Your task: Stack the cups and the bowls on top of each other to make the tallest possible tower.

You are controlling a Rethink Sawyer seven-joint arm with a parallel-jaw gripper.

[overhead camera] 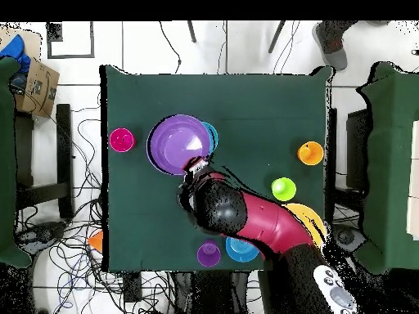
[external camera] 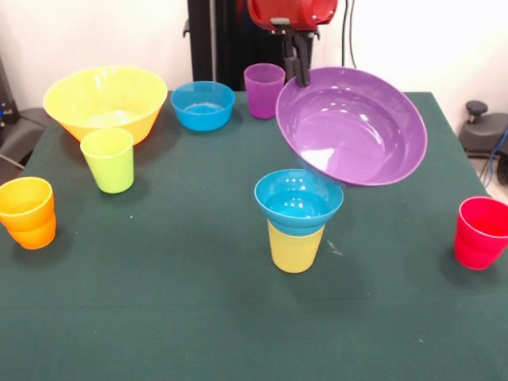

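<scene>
Nearest the camera in the front view stands the tower (external camera: 298, 221): a glossy yellow tapered plastic cup (external camera: 295, 248) upright on the dark green cloth-covered table (external camera: 159, 317), with a small glossy blue plastic bowl (external camera: 298, 198) seated in its mouth. At the table's right edge a red plastic cup (external camera: 481, 232) stands alone; at the left edge, well apart from it, an orange plastic cup (external camera: 28, 212). A little farther back on the left is a lime green plastic cup (external camera: 108, 159), upright, just in front of a large yellow-orange plastic bowl (external camera: 105, 102). Above and just behind the tower hangs the wide shallow purple plastic bowl (external camera: 352, 125) — clear of the table, tilted so its hollow faces the camera, its lower rim close over the blue bowl's far edge; whether the two touch cannot be told. The black gripper (external camera: 298, 70) pinches this purple bowl by its upper rim, coming down from the red arm (external camera: 292, 11) at the top. In the overhead view the purple bowl covers most of the tower, only a sliver of blue showing beside it. Along the far side sit a second small blue plastic bowl (external camera: 202, 105) and a purple plastic cup (external camera: 263, 90), side by side.
</scene>
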